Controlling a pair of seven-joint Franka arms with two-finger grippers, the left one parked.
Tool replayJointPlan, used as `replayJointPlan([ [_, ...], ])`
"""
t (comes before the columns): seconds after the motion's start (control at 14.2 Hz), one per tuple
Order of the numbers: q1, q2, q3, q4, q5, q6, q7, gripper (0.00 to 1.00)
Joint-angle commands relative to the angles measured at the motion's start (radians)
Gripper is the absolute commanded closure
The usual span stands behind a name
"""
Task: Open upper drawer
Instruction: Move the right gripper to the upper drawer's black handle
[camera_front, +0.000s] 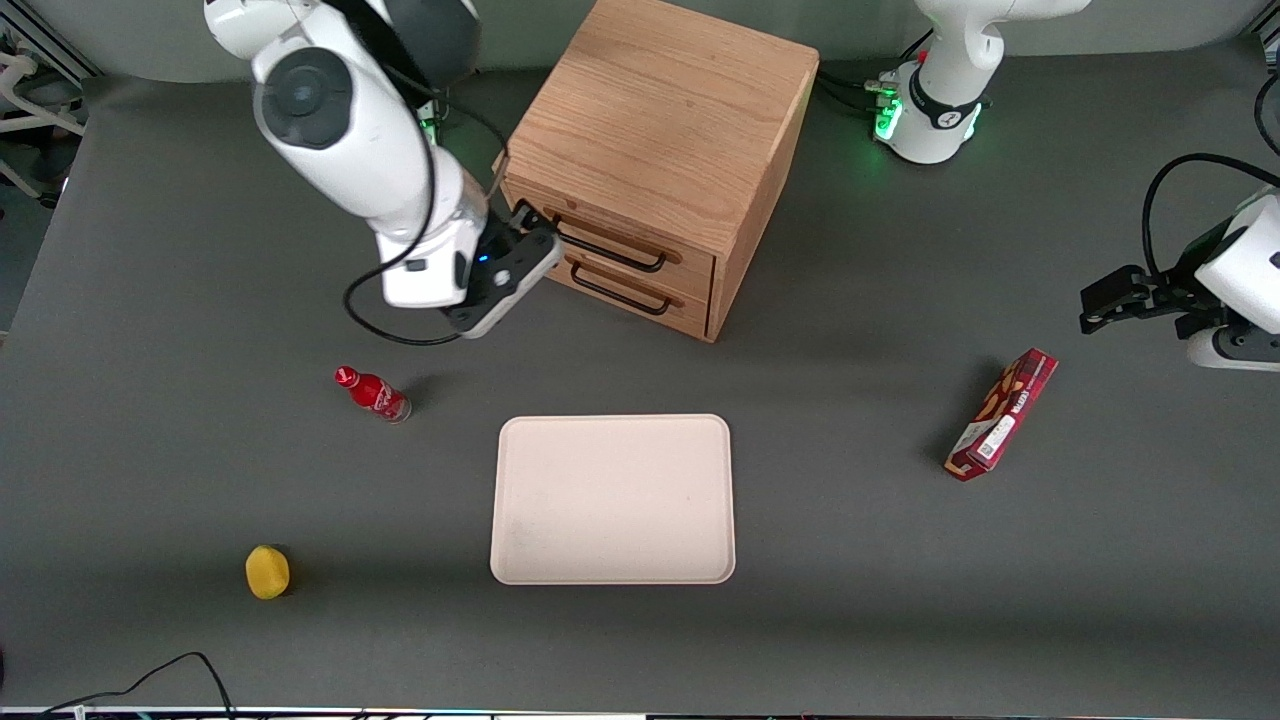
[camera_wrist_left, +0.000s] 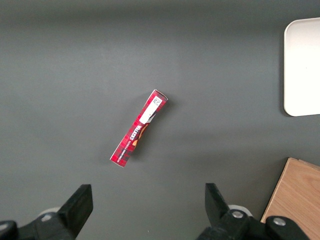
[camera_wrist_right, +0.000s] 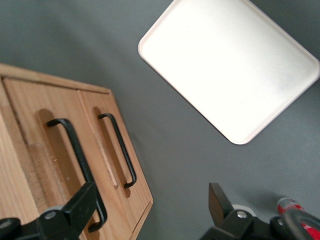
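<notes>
The claw (camera_front: 515, 262) hangs wide open just in front of the upper drawer (camera_front: 640, 243) – shut flush in the oak cabinet (camera_front: 660, 130), above the lower drawer (camera_front: 625, 290). Bare counter (camera_front: 850, 400) separates cabinet and tray (camera_front: 613, 498). The wrist view alone shows one finger (camera_wrist_right: 80, 207) beside the upper handle (camera_wrist_right: 75, 145).

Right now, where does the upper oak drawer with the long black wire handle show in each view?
Front view: upper drawer on the oak cabinet, above the lower drawer; the gripper, open, sits at its handle's end.
Right wrist view: upper drawer, one fingertip at its handle.
Left wrist view: not shown, only a cabinet corner.
Shared landmark: the cream tray.
</notes>
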Motion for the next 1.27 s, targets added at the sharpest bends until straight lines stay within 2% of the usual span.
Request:
replayJointPlan([
  [0.0, 0.053, -0.006, 0.003, -0.047, -0.028, 0.040, -0.038, 0.00],
  [0.21, 0.053, -0.006, 0.038, -0.125, -0.013, 0.100, -0.032, 0.00],
  [0.57, 0.044, -0.003, 0.061, -0.180, -0.005, 0.115, -0.038, 0.00],
  [0.71, 0.042, -0.004, 0.064, -0.203, 0.032, 0.129, -0.058, 0.00],
  [0.92, 0.042, -0.001, 0.064, -0.223, 0.039, 0.137, -0.067, 0.00],
  [1.06, 0.039, 0.000, 0.064, -0.236, 0.105, 0.140, -0.105, 0.00],
  [1.2, 0.033, 0.000, 0.064, -0.245, 0.118, 0.146, -0.112, 0.00],
])
